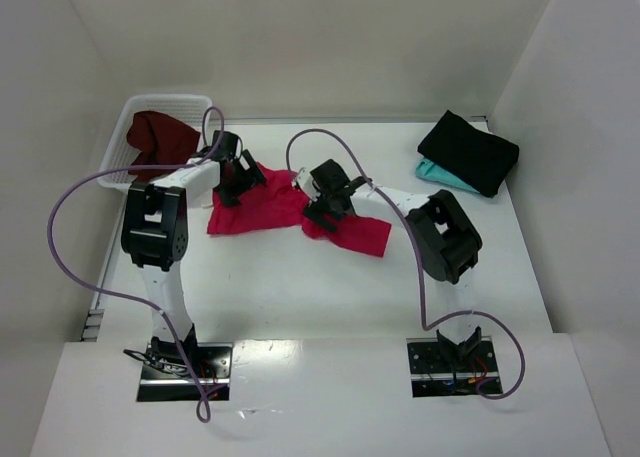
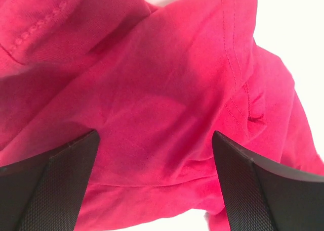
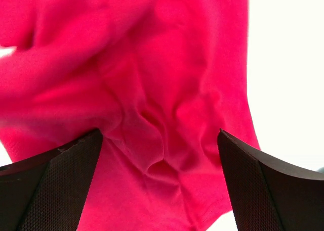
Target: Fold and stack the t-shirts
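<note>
Spread wide, left jaws and right jaws hang over the crimson-pink t-shirt [image 1: 265,212], crumpled mid-frame on the worktop [image 1: 300,297], perhaps touching it. We judge flattening is in hand; next, pinch opposite edges and pull flat.

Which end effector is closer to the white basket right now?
Left. The left end effector sits over the left edge of the pink t-shirt, just right of the white basket; the right end effector is farther right, over its right half.
</note>
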